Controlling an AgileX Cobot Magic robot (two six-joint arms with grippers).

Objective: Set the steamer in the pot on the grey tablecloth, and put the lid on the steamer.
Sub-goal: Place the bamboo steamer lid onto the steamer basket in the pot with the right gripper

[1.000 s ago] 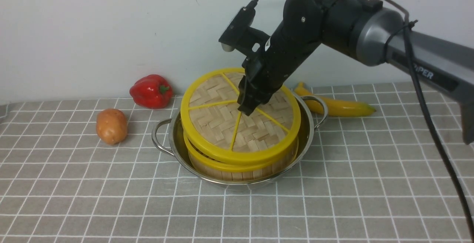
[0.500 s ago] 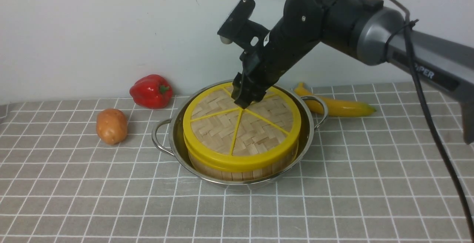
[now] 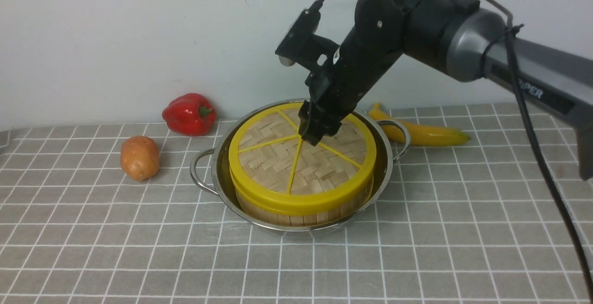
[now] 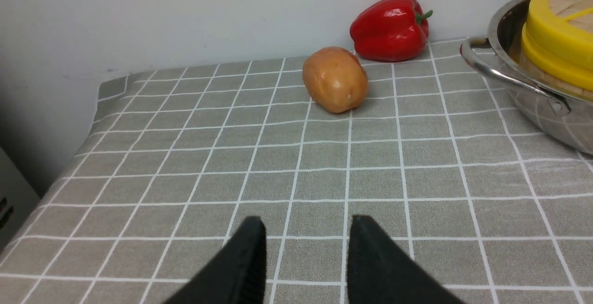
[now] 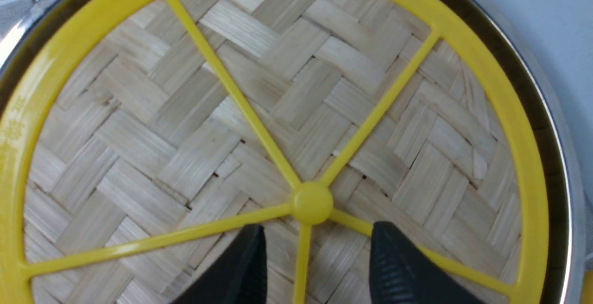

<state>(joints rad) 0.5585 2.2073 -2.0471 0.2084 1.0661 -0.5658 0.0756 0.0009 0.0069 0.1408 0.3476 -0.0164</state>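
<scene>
The steamer [image 3: 301, 211] stands inside the shiny pot [image 3: 204, 174] on the grey tablecloth [image 3: 440, 230]. The woven lid [image 3: 273, 155] with yellow rim and spokes lies flat on the steamer. My right gripper [image 3: 315, 135] hovers just above the lid's centre, open and holding nothing; in the right wrist view its fingertips [image 5: 252, 243] straddle a spoke just short of the knob [image 5: 311, 203]. My left gripper [image 4: 305, 230] is open and empty above bare cloth, out of the front view. The pot's edge and lid [image 4: 556, 21] show in the left wrist view.
A potato [image 3: 139, 157] and a red pepper [image 3: 189, 114] lie left of the pot; a banana [image 3: 426, 132] lies behind it on the right. A white wall backs the table. The cloth's left edge [image 4: 99, 95] drops off near the wall.
The lid was tilted in my right gripper a second ago; it now lies flat on the steamer, released. The gripper rose, then came back down a little over the centre.
</scene>
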